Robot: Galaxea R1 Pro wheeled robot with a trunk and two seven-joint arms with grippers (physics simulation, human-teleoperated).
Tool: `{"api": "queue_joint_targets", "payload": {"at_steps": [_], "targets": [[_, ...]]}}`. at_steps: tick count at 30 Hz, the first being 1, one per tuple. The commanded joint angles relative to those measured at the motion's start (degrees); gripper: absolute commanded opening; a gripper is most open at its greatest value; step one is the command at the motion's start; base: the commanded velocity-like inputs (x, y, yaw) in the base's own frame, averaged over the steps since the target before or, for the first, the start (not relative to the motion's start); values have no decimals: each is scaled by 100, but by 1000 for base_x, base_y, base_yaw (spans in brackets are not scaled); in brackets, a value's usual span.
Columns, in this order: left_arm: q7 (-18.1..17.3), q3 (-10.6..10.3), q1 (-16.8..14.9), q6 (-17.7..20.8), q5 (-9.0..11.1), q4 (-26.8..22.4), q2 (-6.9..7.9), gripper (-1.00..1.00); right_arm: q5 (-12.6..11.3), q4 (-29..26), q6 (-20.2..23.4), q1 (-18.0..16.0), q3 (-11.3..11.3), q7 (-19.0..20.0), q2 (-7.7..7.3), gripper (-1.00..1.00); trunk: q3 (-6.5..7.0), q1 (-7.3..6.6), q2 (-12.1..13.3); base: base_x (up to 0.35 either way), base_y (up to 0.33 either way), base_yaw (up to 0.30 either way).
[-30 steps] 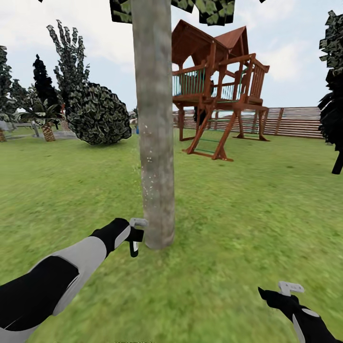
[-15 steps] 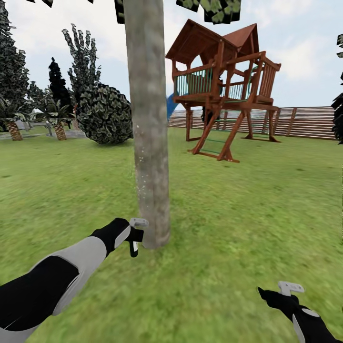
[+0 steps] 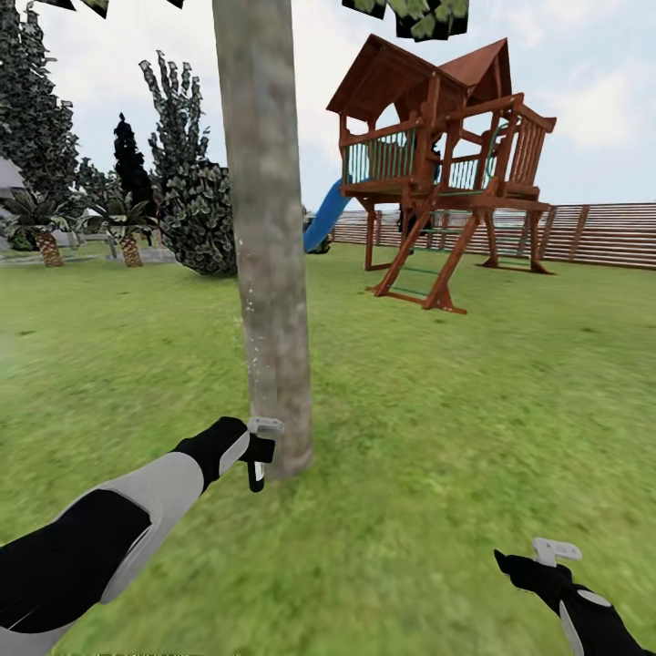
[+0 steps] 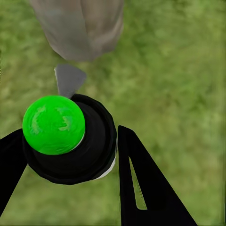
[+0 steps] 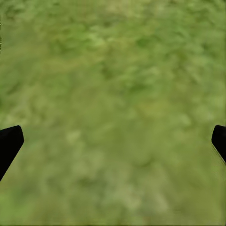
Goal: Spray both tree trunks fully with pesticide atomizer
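The pesticide atomizer, a black-and-white bottle with a green cap and a grey nozzle, sits in my left gripper, which is shut on it. It is held low, right beside the foot of the thick beige-grey tree trunk, and small pale specks dot the bark above it. In the left wrist view the bottle shows a green cap, its grey nozzle pointing at the trunk base between the black fingers. My right gripper hangs open over the grass, with nothing in it.
A brown wooden playhouse with a blue slide stands behind the tree to the right, in front of a slatted fence. A round dark bush and small palms lie far left. Lawn spreads all around.
The camera has moved: the trunk now sits further left in the picture, the playhouse further right, and the blue slide has come into sight. Both arms hold the same pose.
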Motion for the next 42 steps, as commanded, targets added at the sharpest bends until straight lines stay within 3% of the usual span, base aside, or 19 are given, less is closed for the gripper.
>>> {"api": "queue_joint_targets", "payload": {"at_steps": [1,28,30,33,35,38,42], "targets": [[0,-1,0,-2,-1,0,0,-100,0,0,-2,0,0,0,0,100,0,0,0,47,-321,246],[6,1,0,-9,-1,-15,0,-100,-9,0,-11,0,0,6,0,100,0,0,0,2,-290,225],[16,6,0,4,-7,-128,0,-100,-11,0,-12,1,0,10,-4,100,0,0,0,0,-62,10],[38,22,0,63,-20,-668,4,-100,-17,0,-12,-1,-3,16,-10,100,0,0,0,0,-13,2],[43,36,-5,271,-32,-1010,7,-100,-24,0,-12,2,-13,17,-16,100,0,0,0,0,-2,0],[50,44,-22,887,-45,-1477,34,-100,-34,0,-12,2,-17,18,-23,100,0,0,0,0,0,-43],[66,45,-56,1357,-60,-1584,65,-100,-35,0,-11,2,-18,18,-39,100,0,0,0,0,0,-159]]}}
